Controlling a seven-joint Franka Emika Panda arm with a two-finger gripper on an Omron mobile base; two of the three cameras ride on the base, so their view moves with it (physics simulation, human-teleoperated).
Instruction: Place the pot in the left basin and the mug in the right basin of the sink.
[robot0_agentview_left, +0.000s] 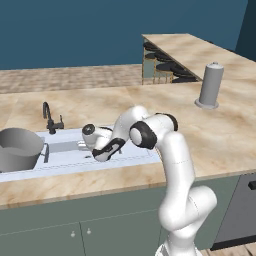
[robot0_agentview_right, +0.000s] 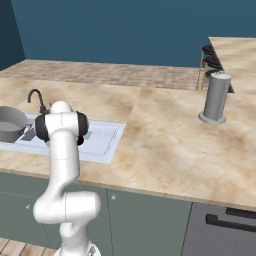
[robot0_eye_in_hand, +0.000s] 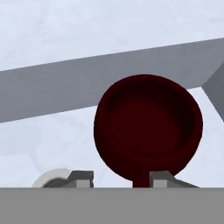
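A white robot arm bends low over the sink (robot0_agentview_left: 75, 167) set in a beige marble counter (robot0_agentview_left: 220, 135), its gripper (robot0_eye_in_hand: 117, 178) down inside the right basin (robot0_agentview_left: 135, 154). In the hand view the mug (robot0_eye_in_hand: 148, 127), dark red and seen from above, sits on the white basin floor with its handle pointing toward the camera, between the two finger tips (robot0_eye_in_hand: 81, 178). The tips stand apart on either side of that handle without visibly pressing it, so the jaws read as released; whether they touch the mug cannot be told. A round drain hole (robot0_eye_in_hand: 53, 178) shows at the lower left, just beside one tip. The pot (robot0_agentview_left: 19, 149), grey metal, fills the left basin (robot0_agentview_left: 42, 150). A slim black faucet (robot0_agentview_left: 50, 119) rises behind the sink. A tall grey domed cylinder (robot0_agentview_left: 210, 86) stands well apart on the counter.
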